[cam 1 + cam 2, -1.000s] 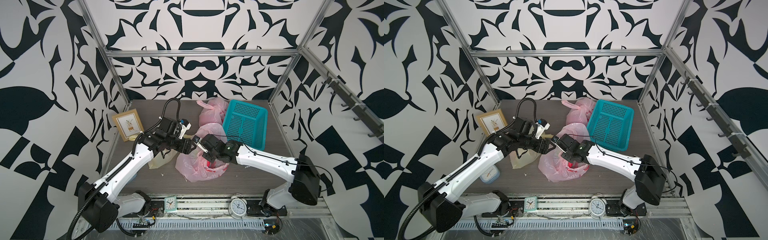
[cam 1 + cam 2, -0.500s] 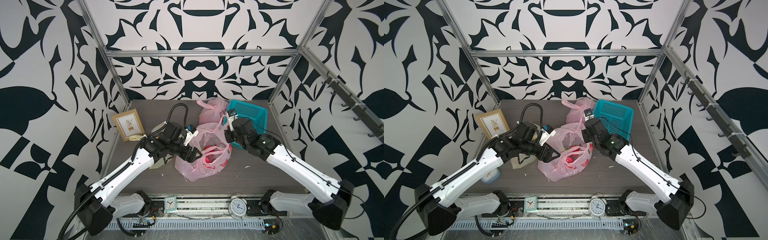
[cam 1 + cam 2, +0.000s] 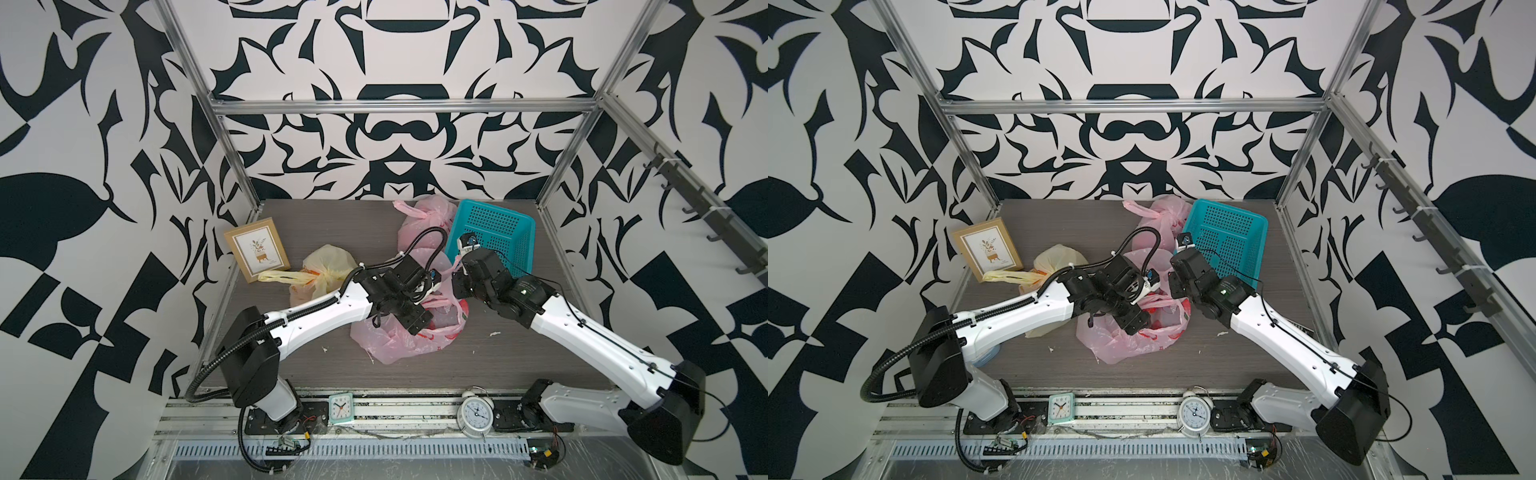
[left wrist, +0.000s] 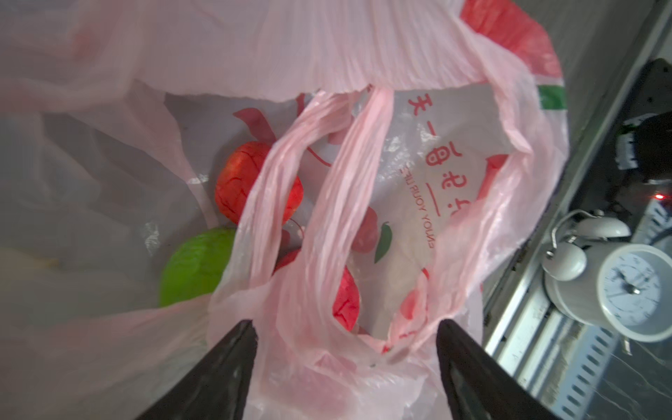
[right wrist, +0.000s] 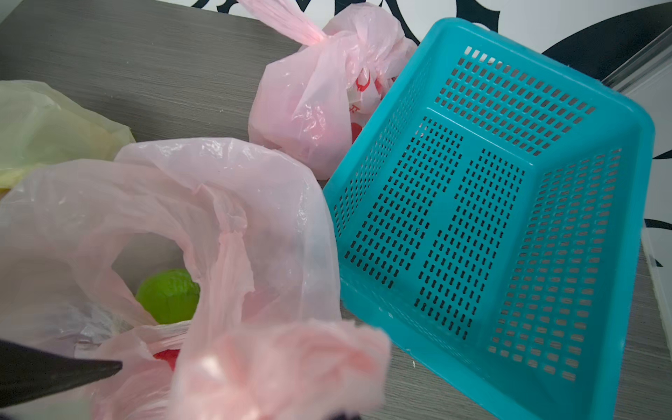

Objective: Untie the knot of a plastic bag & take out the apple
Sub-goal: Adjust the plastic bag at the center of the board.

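Observation:
The pink plastic bag [image 3: 399,345] lies mid-table in both top views, its mouth spread wide with no knot showing. In the left wrist view a red apple [image 4: 254,182] sits inside it. A green round fruit [image 4: 196,265] lies beside the apple, and another red fruit [image 4: 345,302] shows behind the loose handle loops [image 4: 291,189]. My left gripper [image 4: 345,349] hangs open over the bag's mouth, with bag film lying between its black fingers [image 4: 225,367]. My right gripper [image 3: 457,274] is wide open with a bunched strip of the bag's rim [image 5: 283,363] caught on its right-hand finger, holding it up beside the basket.
A teal perforated basket [image 3: 519,224] stands at the back right, touching a second, tied pink bag [image 3: 428,212]. A yellow bag [image 3: 328,266] and a picture frame [image 3: 257,249] are at the left. Two clocks [image 3: 476,411] sit on the front rail.
My right gripper has risen from the bag toward the basket with the rim caught on one finger, pulling the mouth open. My left gripper has moved to the right over the opened mouth.

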Controlling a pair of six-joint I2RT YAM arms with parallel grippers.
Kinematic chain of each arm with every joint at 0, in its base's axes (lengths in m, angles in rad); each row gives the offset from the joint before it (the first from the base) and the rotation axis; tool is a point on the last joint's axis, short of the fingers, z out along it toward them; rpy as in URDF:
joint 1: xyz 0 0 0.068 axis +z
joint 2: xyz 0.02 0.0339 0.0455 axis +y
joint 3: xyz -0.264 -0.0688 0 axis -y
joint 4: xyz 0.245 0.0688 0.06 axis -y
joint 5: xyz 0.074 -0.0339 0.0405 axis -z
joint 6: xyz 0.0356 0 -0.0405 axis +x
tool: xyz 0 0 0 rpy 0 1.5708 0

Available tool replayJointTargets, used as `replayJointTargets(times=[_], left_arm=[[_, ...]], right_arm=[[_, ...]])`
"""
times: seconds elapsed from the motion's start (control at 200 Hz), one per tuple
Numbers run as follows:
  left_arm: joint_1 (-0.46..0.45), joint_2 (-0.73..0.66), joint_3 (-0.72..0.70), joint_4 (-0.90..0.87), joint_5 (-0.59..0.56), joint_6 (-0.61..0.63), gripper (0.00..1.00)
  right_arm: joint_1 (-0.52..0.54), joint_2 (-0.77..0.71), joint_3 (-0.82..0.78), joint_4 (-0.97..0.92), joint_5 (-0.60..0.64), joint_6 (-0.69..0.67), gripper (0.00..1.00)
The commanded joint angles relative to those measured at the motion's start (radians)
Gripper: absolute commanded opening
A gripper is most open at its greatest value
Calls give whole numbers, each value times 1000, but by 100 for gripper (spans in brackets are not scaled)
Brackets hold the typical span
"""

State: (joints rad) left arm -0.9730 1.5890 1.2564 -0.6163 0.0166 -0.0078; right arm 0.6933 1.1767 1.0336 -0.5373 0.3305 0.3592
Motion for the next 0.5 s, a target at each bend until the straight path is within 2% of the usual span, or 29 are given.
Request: replayJointTargets(times=[0.0, 0.085, 0.165, 0.305, 0.36, 0.495], left_arm=[[-10, 11, 23, 55, -104, 20, 82], [-10, 34, 24, 95, -124, 20, 81], [-10, 69, 34, 120, -92, 19, 78], [-12, 154, 69, 122, -24, -3, 62], [-12, 176, 68, 128, -23, -16, 48], [-10, 155, 30, 166, -87, -50, 0]], right_arm=[[-1, -26, -5, 19, -10, 19, 0], [-1, -20, -7, 24, -11, 16, 0], [-3, -13, -9, 27, -11, 14, 0], [-6, -9, -7, 40, -10, 8, 0], [-10, -8, -3, 44, -10, 6, 0], [-20, -5, 5, 46, -4, 2, 0]])
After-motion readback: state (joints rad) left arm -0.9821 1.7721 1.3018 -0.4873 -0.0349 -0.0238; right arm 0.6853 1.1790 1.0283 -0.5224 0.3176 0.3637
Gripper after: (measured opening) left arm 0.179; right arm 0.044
